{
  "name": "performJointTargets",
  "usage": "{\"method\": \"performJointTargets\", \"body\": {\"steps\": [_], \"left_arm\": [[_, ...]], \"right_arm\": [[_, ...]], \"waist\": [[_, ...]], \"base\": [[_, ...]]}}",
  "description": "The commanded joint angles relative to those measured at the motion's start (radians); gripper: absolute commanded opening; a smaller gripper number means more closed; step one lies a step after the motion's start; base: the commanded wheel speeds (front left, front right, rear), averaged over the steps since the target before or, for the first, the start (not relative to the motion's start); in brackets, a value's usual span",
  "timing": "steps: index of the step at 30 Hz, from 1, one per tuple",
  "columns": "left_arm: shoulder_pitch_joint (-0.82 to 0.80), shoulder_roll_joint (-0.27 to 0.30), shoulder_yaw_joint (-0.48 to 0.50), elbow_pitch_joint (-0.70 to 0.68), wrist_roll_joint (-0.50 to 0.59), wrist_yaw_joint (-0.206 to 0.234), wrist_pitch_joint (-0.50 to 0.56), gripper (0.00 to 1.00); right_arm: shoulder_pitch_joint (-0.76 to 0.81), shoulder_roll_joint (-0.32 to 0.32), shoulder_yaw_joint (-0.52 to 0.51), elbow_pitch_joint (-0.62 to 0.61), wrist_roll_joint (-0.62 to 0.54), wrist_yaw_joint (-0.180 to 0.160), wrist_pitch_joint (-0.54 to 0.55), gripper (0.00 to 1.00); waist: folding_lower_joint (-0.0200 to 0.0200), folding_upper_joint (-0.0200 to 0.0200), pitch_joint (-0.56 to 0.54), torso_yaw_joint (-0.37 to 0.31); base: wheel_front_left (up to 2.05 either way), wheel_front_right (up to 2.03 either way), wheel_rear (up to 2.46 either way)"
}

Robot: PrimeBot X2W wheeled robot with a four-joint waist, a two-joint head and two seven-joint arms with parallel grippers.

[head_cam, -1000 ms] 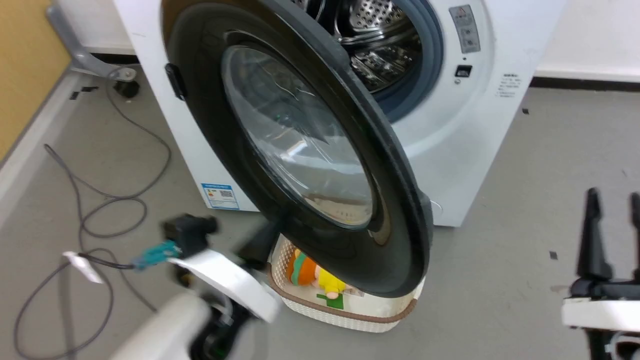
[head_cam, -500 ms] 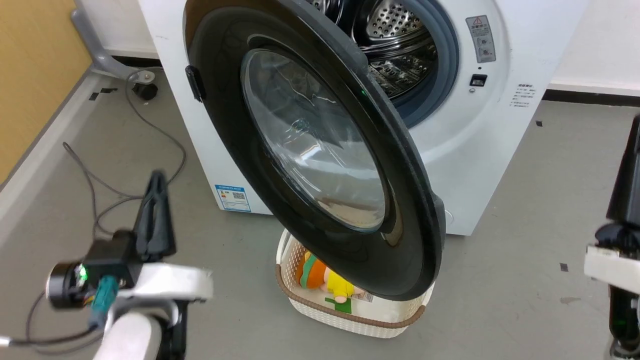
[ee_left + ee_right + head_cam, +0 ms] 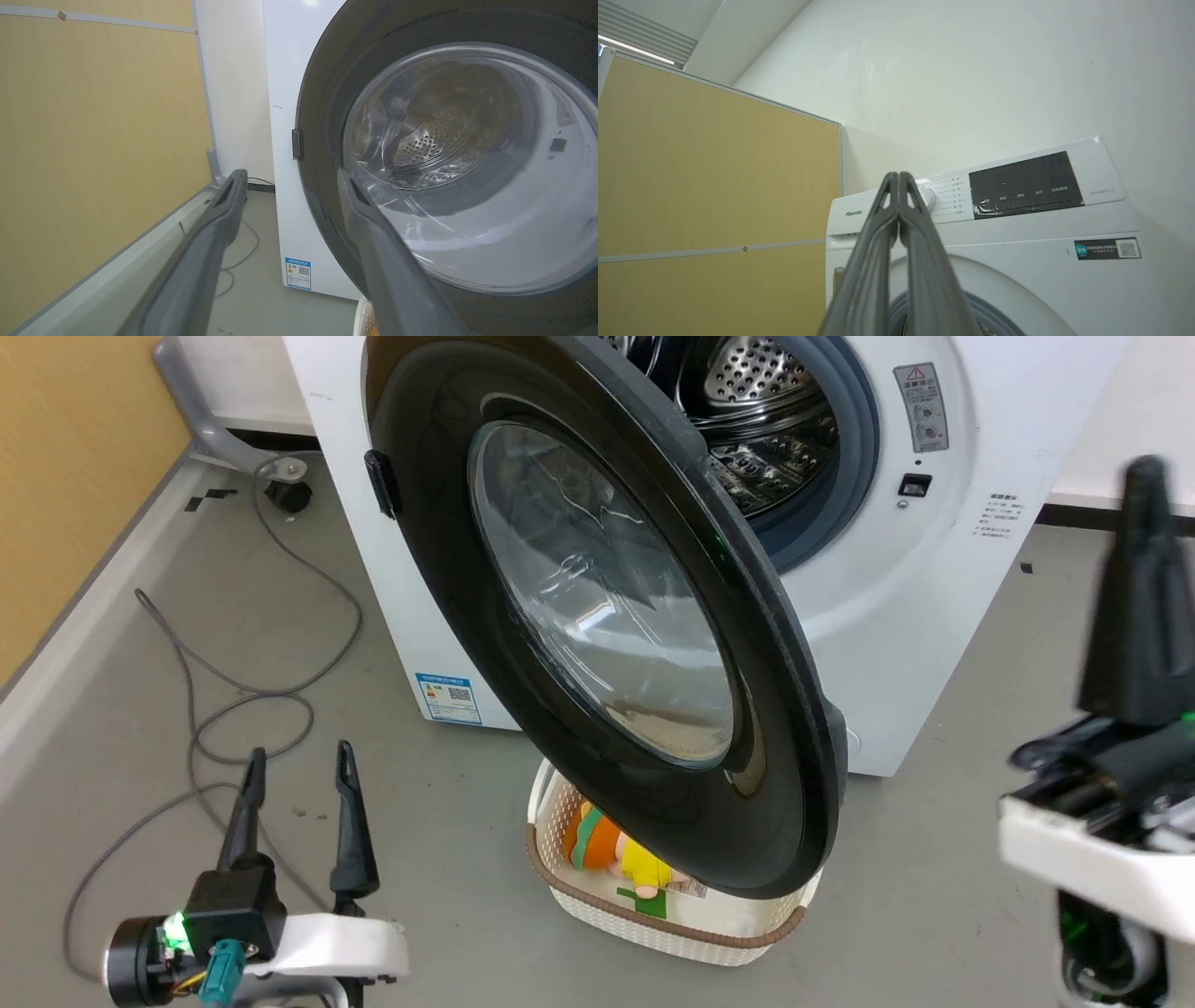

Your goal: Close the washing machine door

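washing machine door (image 3: 597,616): top cut by head view's upper edge; right and lower rim cut in left wrist view | drum (image 3: 756,420): left part hidden behind door | basket (image 3: 653,933): far side behind door's lower rim | plush toy (image 3: 607,854): partly covered | right end effector (image 3: 1144,476): blurred | sticker (image 3: 448,698): print too small to read

Bright, even light; glare on washing machine door (image 3: 607,616) glass (right jaws motion-blurred).

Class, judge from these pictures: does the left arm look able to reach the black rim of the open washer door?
Probably yes. The left pincer is open and aimed at the door, with nothing between them; the basket sits under the door, off its path.
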Motion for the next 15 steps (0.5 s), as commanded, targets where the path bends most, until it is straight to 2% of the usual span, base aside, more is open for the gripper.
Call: {"method": "performJointTargets", "body": {"steps": [1, 7, 15], "left_arm": [[0.018, -0.013, 0.009, 0.003, 0.009, -0.012, -0.004, 1.00], [0.027, -0.050, 0.049, 0.007, 0.033, -0.057, -0.004, 1.00], [0.026, -0.086, 0.093, 0.000, 0.069, -0.100, -0.004, 1.00]], "right_arm": [[-0.019, -0.027, 0.036, -0.009, 0.020, 0.001, -0.004, 0.00], [-0.030, -0.128, 0.218, 0.007, 0.057, 0.001, -0.004, 0.00], [-0.032, -0.277, 0.497, 0.102, 0.047, 0.001, -0.004, 0.00]], "waist": [[0.0001, 0.0000, 0.001, 0.002], [0.0001, 0.0000, 0.004, 0.005], [0.0001, 0.0000, 0.008, -0.003]], "base": [[0.00, 0.00, 0.00], [0.00, 0.00, 0.00], [0.00, 0.00, 0.00]]}}
